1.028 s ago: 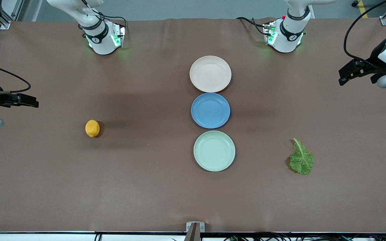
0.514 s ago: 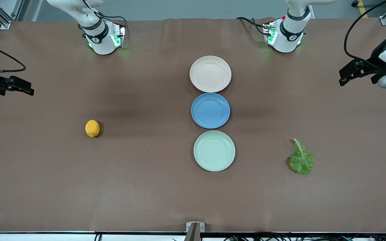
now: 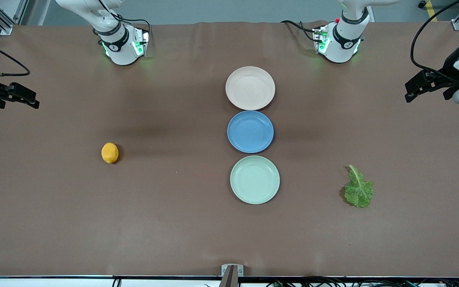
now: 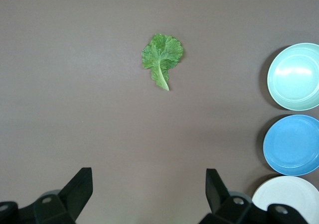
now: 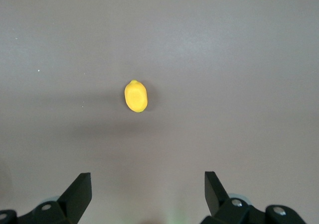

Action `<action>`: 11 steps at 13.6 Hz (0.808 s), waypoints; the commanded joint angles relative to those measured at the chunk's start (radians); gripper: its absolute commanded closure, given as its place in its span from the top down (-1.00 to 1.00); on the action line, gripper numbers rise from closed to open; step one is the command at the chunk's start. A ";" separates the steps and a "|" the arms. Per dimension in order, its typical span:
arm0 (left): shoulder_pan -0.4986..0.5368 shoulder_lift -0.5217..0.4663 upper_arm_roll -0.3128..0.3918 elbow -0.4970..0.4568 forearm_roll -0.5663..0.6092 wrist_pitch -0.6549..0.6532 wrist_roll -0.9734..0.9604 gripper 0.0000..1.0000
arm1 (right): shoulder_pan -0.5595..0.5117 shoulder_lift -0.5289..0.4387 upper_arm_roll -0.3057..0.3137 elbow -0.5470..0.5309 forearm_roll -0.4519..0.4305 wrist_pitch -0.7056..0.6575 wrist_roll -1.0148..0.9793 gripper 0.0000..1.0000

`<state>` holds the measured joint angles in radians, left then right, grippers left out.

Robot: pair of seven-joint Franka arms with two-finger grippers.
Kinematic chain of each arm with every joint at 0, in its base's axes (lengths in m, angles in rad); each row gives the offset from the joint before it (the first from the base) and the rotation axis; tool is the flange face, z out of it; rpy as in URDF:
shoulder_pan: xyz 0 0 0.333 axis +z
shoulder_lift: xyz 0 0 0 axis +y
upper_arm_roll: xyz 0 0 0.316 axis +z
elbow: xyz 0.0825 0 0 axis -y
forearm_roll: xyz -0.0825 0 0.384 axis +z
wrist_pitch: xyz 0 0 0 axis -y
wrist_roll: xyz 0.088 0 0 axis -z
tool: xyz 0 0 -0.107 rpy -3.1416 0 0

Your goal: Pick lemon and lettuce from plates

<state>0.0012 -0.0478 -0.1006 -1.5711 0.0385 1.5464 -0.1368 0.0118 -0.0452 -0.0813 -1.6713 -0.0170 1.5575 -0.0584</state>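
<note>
The lemon (image 3: 110, 153) lies on the bare table toward the right arm's end; it also shows in the right wrist view (image 5: 135, 96). The lettuce (image 3: 358, 189) lies flat on the table toward the left arm's end; it also shows in the left wrist view (image 4: 161, 57). The beige-pink plate (image 3: 250, 87) and the mint green plate (image 3: 255, 179) are both empty. My right gripper (image 3: 30, 99) is open and empty, high over the table's end. My left gripper (image 3: 412, 90) is open and empty, high over its end of the table.
An empty blue plate (image 3: 250, 131) sits between the beige-pink and mint green plates in a row at mid-table. The two arm bases (image 3: 122, 44) (image 3: 339, 42) stand at the table's edge farthest from the front camera.
My right gripper has risen and drawn back toward the table's end. My left gripper has shifted slightly upward. The lemon, lettuce and plates have not moved.
</note>
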 commanded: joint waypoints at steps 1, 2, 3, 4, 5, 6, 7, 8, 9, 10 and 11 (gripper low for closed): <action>-0.001 -0.001 0.004 0.010 0.000 -0.003 0.009 1.00 | -0.021 -0.042 0.017 -0.041 0.002 0.019 0.006 1.00; 0.000 -0.001 0.004 0.011 0.000 -0.003 0.009 1.00 | -0.021 -0.044 0.017 -0.041 0.002 0.019 0.006 1.00; -0.001 -0.001 0.004 0.011 0.000 -0.005 0.009 1.00 | -0.021 -0.044 0.017 -0.041 0.002 0.029 0.006 1.00; -0.001 -0.001 0.004 0.010 0.000 -0.006 0.009 1.00 | -0.021 -0.045 0.018 -0.039 0.002 0.033 0.006 1.00; -0.001 -0.001 0.004 0.011 0.000 -0.006 0.009 1.00 | -0.023 -0.051 0.018 -0.039 0.003 0.033 0.006 1.00; -0.001 -0.001 0.004 0.011 0.000 -0.006 0.008 1.00 | -0.023 -0.061 0.018 -0.039 0.003 0.033 0.006 1.00; -0.001 -0.001 0.004 0.010 -0.002 -0.006 0.002 1.00 | -0.023 -0.064 0.020 -0.039 0.003 0.033 0.006 1.00; -0.001 -0.001 0.004 0.009 -0.002 -0.006 -0.004 1.00 | -0.023 -0.065 0.020 -0.039 0.003 0.035 0.006 1.00; -0.001 -0.001 0.004 0.009 -0.003 -0.006 -0.007 1.00 | -0.023 -0.065 0.020 -0.039 0.003 0.035 0.006 1.00; 0.000 -0.001 0.004 0.009 -0.005 -0.006 -0.009 1.00 | -0.023 -0.065 0.020 -0.039 0.003 0.035 0.006 1.00; -0.001 -0.001 0.004 0.009 -0.006 -0.006 -0.020 1.00 | -0.023 -0.065 0.020 -0.039 0.003 0.035 0.006 1.00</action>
<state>0.0015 -0.0478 -0.0999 -1.5711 0.0385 1.5463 -0.1388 0.0117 -0.0777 -0.0808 -1.6713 -0.0170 1.5763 -0.0584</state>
